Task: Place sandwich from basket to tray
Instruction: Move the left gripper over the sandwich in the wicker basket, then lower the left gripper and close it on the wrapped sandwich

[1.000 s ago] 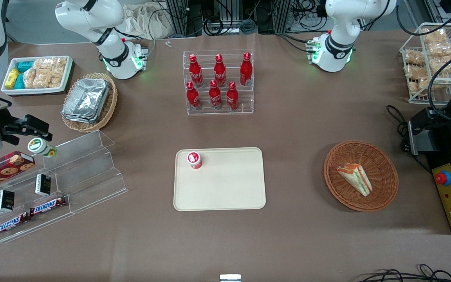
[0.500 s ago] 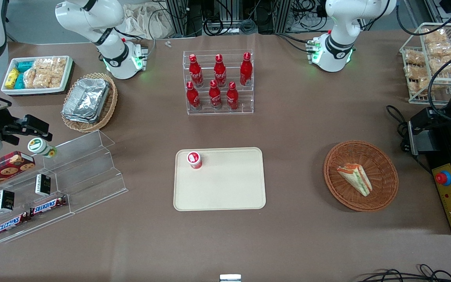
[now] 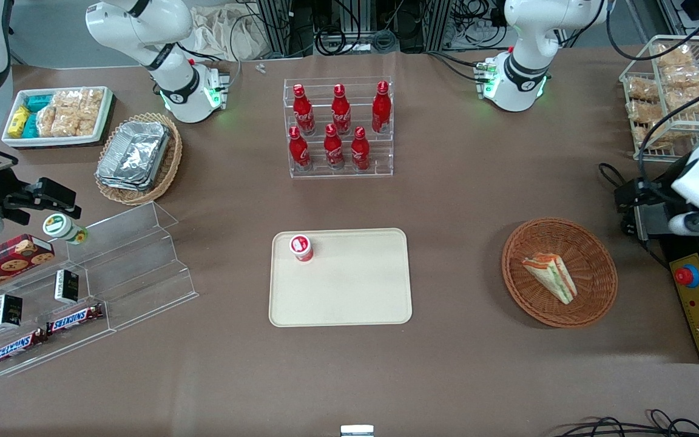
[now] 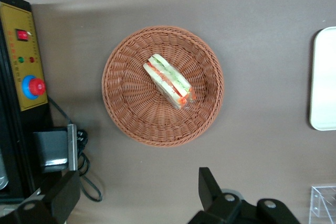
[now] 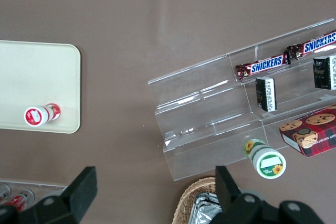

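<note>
The sandwich (image 4: 169, 81) is sat tilted in the basket (image 4: 126, 114), nothing is held by the gripper (image 4: 139, 195), fingers spread wide, high above. Slippery wrap could get pinched, so it's dropped before the tray (image 3: 355, 303).

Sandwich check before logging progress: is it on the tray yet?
No, the sandwich lies in the basket, and the claw hangs open above it.
</note>
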Available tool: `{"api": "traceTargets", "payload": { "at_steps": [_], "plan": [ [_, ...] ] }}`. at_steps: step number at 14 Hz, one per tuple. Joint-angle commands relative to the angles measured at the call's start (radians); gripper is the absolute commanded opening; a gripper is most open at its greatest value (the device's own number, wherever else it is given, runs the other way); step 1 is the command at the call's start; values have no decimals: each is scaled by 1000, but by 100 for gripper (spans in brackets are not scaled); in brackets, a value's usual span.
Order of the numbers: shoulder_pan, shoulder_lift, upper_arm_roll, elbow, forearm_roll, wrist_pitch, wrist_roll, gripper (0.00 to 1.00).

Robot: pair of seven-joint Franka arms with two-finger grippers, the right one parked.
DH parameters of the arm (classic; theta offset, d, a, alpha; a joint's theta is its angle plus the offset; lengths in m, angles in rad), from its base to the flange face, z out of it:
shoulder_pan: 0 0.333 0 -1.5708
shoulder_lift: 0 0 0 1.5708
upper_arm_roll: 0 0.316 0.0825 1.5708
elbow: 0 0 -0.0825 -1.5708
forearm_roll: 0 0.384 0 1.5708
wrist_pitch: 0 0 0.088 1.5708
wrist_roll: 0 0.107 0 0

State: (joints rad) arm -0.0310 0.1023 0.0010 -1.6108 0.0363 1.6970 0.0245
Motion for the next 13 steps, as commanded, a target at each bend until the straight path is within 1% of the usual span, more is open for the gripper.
{"api": "traceTargets", "payload": {
  "at_steps": [1, 5, 7, 10, 13],
  "plan": [
    [-15, -24, 13, -128, -7, 126, -20, 100],
    [-17, -12, -2, -274, -9, 307, -110, 100],
    [-17, 40, -3, -322, -19, 404, -193, 100],
    [-17, 112, -3, -342, -21, 504, -245, 100],
    [-18, 189, -13, -340, -21, 585, -366, 100]
  ]
}}
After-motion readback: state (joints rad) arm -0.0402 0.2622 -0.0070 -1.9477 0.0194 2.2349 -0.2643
